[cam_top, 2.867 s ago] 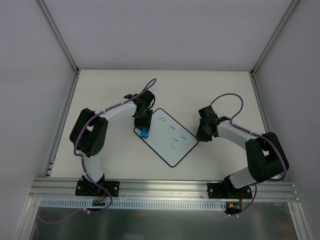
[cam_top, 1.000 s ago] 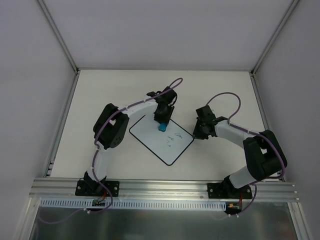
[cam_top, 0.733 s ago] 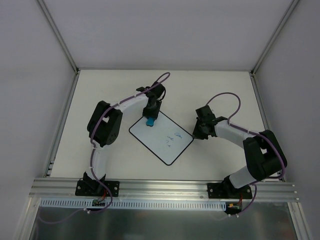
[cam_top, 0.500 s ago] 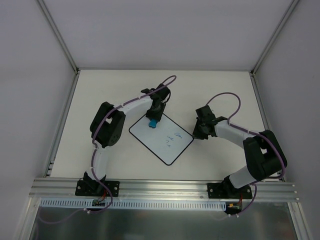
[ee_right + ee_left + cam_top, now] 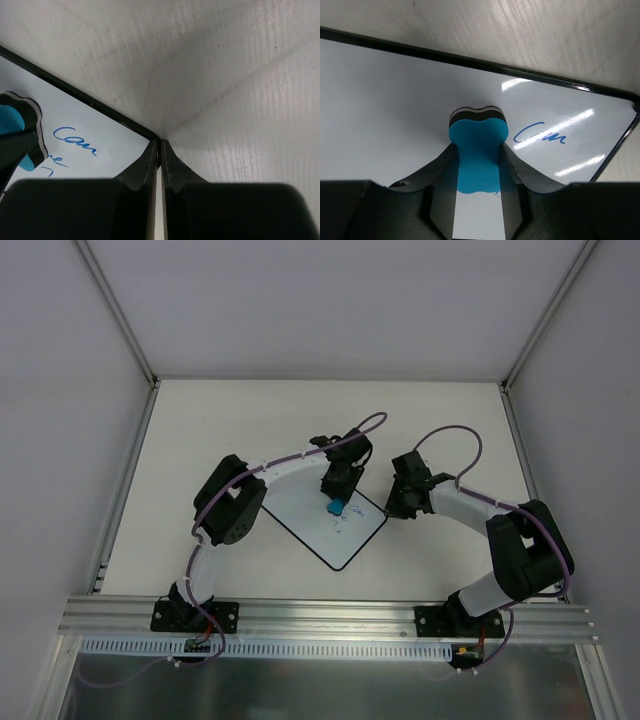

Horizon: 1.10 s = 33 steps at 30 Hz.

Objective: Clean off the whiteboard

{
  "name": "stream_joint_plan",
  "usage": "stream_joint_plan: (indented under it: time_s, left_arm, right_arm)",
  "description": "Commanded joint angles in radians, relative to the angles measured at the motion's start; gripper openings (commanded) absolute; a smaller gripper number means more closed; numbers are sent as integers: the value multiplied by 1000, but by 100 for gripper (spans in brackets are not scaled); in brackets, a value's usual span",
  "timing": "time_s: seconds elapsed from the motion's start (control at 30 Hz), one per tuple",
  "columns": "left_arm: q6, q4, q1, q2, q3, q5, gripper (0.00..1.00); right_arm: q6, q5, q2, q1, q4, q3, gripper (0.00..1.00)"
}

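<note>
The left gripper (image 5: 477,172) has its jaws a little way open, squeezing a blue eraser (image 5: 478,150) tight between them. The eraser's dark bottom sits flat on the whiteboard (image 5: 318,537), near the board's far right edge. Blue writing (image 5: 540,135) is just beside the eraser, on its right.

The right gripper (image 5: 160,146) has its jaws pressed almost together, with only a thin slit between them. Its tips touch the right corner of the whiteboard. I cannot tell if a bit of the black rim is pinched in the slit.

The whiteboard lies flat in the middle of the table (image 5: 200,430), turned like a diamond. One corner points at the near edge. It is well apart from the far edge and from the left and right edges, so there is table showing all around it. White walls stand along those three edges.

There is one whiteboard, one eraser and two arms. A few small blue marks are on the board.
</note>
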Motion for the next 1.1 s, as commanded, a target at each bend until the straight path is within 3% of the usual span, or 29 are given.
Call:
stream_joint_plan:
  time_s: [0.0,0.43,0.63,0.83,1.07]
  left_arm:
    - [-72,-68,-19,4,-109,101,3]
    - [-46,-67,-141,-173,-410,100,3]
    - [-66,-68,-201,-211,-462,54,1]
    - [-126,-68,-135,-188,-401,-26,0]
    - [-140,-71,-55,-87,-182,-136,0]
  right_arm:
    - [18,19,34,-2,-32,-17,0]
    - [23,20,34,-9,-32,-23,0]
    - [19,16,38,-11,-30,-25,0]
    - [18,16,34,-9,-28,-32,0]
    - [23,13,26,-9,-27,-40,0]
